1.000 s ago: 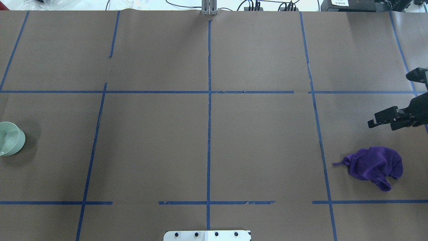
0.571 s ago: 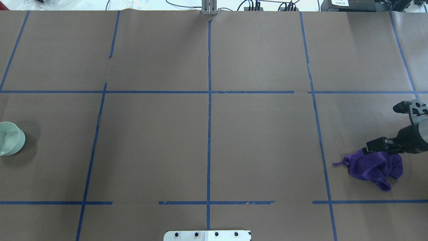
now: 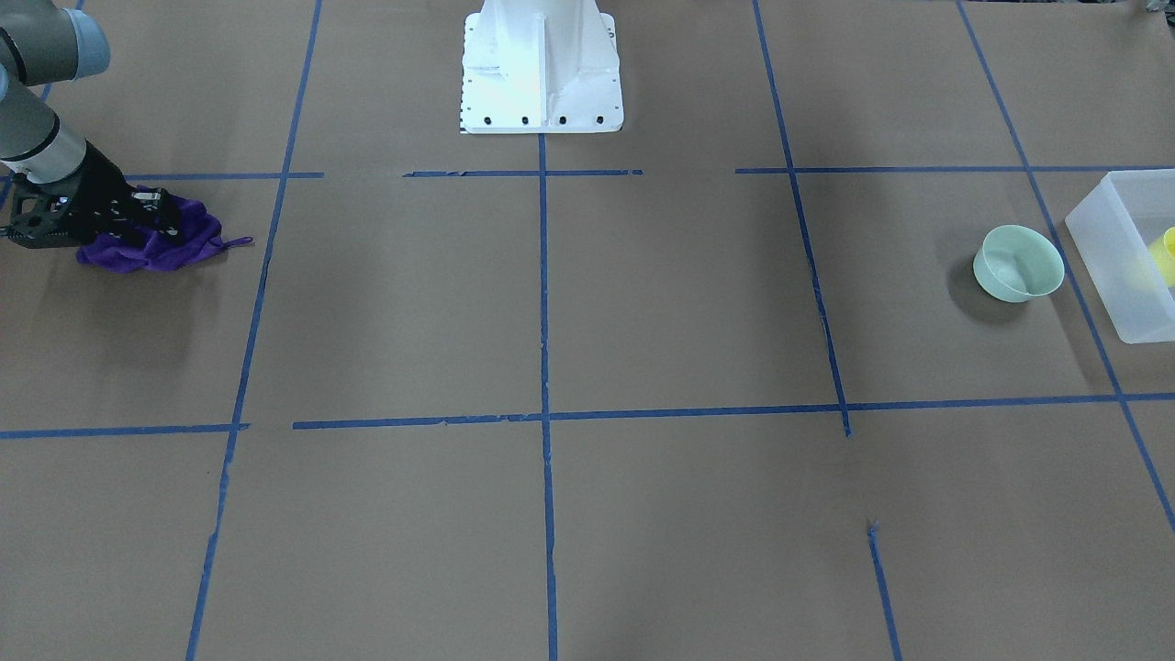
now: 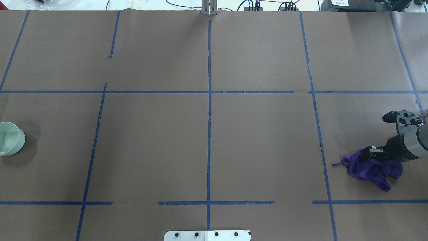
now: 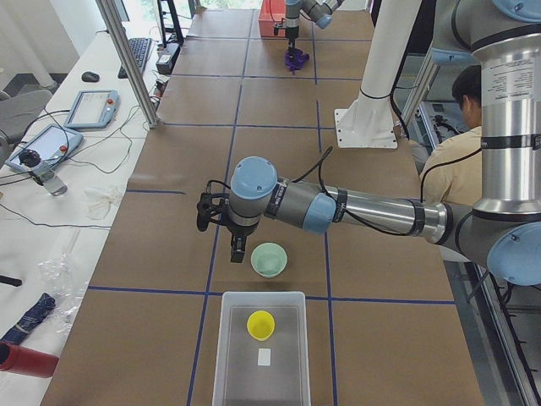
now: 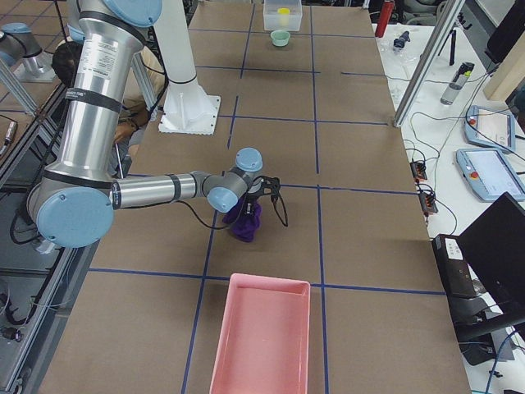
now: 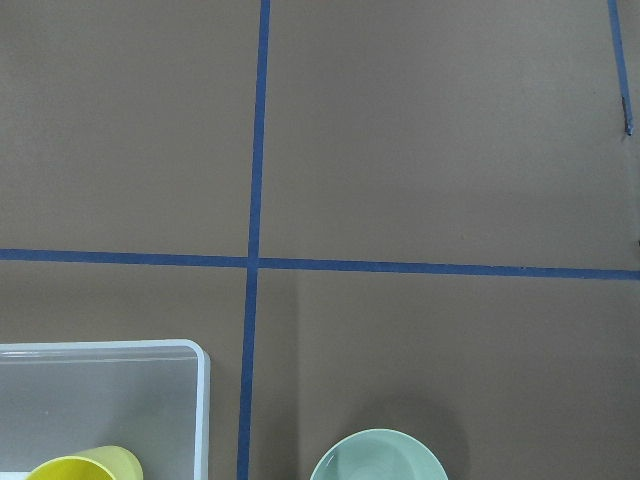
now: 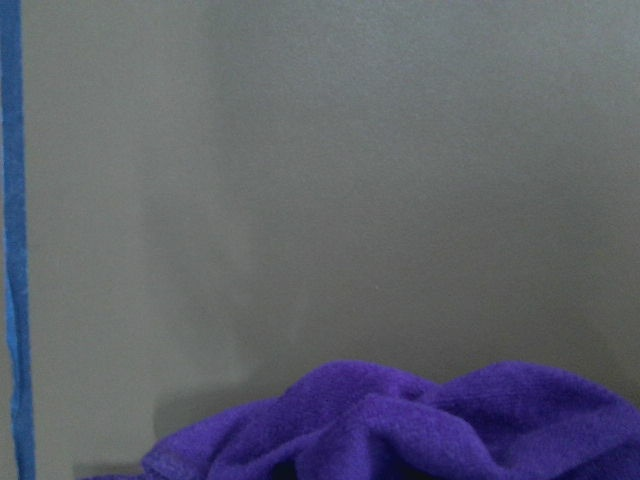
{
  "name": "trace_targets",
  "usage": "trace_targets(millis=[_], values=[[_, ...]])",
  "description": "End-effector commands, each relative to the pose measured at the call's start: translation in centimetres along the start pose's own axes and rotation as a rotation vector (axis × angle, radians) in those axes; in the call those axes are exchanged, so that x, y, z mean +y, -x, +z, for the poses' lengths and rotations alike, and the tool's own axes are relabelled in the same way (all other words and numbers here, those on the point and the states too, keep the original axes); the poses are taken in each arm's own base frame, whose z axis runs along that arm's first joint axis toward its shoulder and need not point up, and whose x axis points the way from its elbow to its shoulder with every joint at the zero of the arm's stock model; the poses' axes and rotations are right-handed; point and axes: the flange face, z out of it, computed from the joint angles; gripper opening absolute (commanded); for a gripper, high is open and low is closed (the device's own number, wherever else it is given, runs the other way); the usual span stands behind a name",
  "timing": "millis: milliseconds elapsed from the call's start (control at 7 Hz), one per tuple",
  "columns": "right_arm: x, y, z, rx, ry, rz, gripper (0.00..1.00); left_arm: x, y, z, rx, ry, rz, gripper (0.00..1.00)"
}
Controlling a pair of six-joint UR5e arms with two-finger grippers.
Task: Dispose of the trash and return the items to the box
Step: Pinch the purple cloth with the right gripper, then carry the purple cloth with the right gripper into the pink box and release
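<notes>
The pale green bowl stands upright at the table's left edge, beside the frosted box. The yellow cup stands inside the box. My left gripper hovers above the table just beyond the bowl. It shows only in the left side view, so I cannot tell whether it is open or shut. My right gripper is down on a crumpled purple cloth at the right, its fingers spread over the cloth's far edge. The cloth fills the bottom of the right wrist view.
A pink tray lies on the table end beyond the cloth. The white robot base stands at the middle of the near edge. Blue tape lines grid the brown table cover.
My right gripper has swung in from the right edge and come down onto the purple cloth. The cloth, the bowl and the left side have not moved.
</notes>
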Motion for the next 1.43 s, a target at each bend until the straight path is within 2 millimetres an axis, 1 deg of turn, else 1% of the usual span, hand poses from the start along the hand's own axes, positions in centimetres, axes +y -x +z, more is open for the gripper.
trace_targets(millis=[0, 143, 286, 429, 571, 714, 857, 1000, 1143, 1286], values=[[-0.2, -1.7, -1.8, -0.035, -0.043, -0.057, 0.00, -0.2, -1.9, -0.2, 0.019, -0.035, 0.081, 1.00], [-2.4, -3.9, -7.1, -0.111, -0.089, -0.021, 0.00, -0.2, -3.1, 0.6, 0.037, -0.050, 0.144, 1.00], [-4.1, -8.9, -13.1, -0.198, -0.136, -0.039, 0.00, 0.0, -5.0, 2.9, 0.057, -0.023, 0.206, 1.00], [-5.0, -12.9, -18.3, -0.220, -0.219, -0.009, 0.00, 0.3, -5.8, 4.2, 0.067, -0.013, 0.229, 1.00], [-5.9, -15.3, -21.9, -0.205, -0.307, -0.001, 0.00, 0.4, -6.6, 5.3, 0.077, -0.001, 0.189, 1.00], [-7.6, -17.4, -26.1, -0.182, -0.380, 0.055, 0.00, 0.7, -8.1, 6.7, 0.087, -0.019, 0.159, 1.00], [-7.3, -20.6, -28.8, -0.135, -0.419, 0.044, 0.00, 1.1, -9.0, 9.0, 0.043, -0.057, 0.167, 1.00], [-6.1, -22.9, -31.6, -0.091, -0.435, 0.022, 0.00, 1.3, -8.2, 9.7, 0.055, -0.080, 0.187, 1.00], [-5.4, -24.9, -34.8, -0.034, -0.448, 0.001, 0.00, 2.2, -7.1, 10.2, 0.057, -0.084, 0.195, 1.00], [-5.1, -28.5, -36.3, 0.058, -0.410, -0.037, 0.00, 2.9, -6.3, 10.4, 0.048, -0.074, 0.189, 1.00]])
